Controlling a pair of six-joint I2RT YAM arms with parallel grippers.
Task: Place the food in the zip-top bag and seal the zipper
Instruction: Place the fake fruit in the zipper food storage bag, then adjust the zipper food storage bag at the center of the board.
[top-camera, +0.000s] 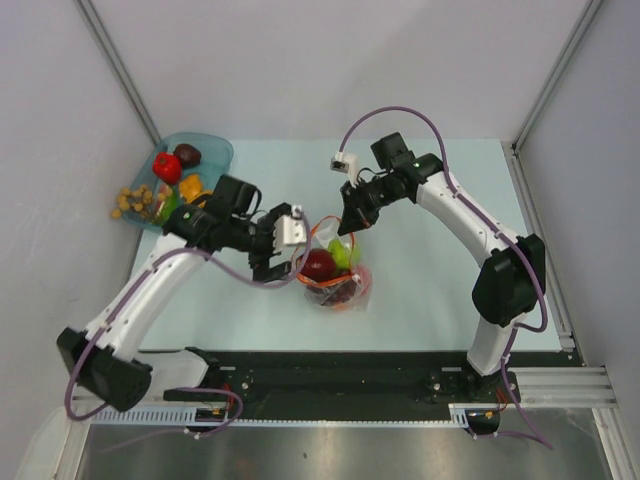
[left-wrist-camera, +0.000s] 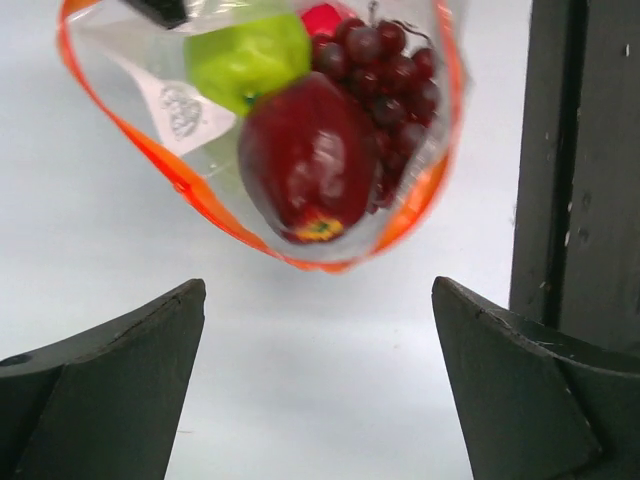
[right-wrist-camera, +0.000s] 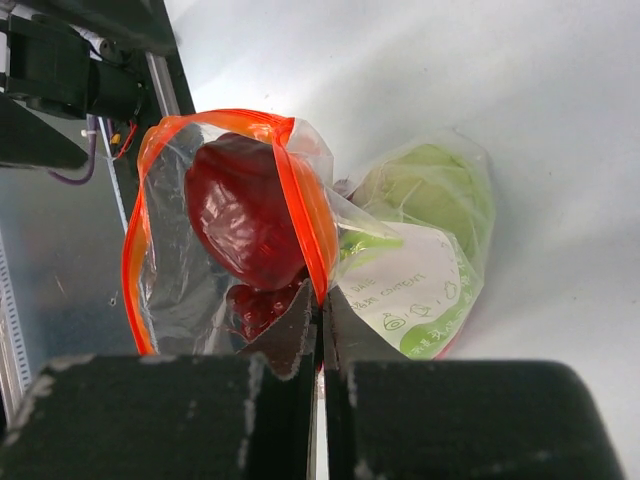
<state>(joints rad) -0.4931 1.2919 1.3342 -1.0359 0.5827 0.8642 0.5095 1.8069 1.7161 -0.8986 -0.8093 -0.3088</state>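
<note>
- Right hand (right-wrist-camera: 321, 305) is pressed together, pinching the red-orange zipper (right-wrist-camera: 305, 200) at the rim of the zip-top bag (right-wrist-camera: 420, 290).
- Left hand (left-wrist-camera: 318, 290) is spread wide and holds nothing; it sits just beside the bag, facing its mouth.
- The bag lies near the middle of the pale desk (top-camera: 430, 250), between the two hands, with its mouth gaping and the zipper unsealed.
- Inside it are a red apple (left-wrist-camera: 310, 160), a green apple (left-wrist-camera: 250, 55) and a dark purple grape bunch (left-wrist-camera: 385, 70), all touching.
- A teal tray (top-camera: 215, 148) at the desk's far left corner carries more toy food, well apart from the bag.
</note>
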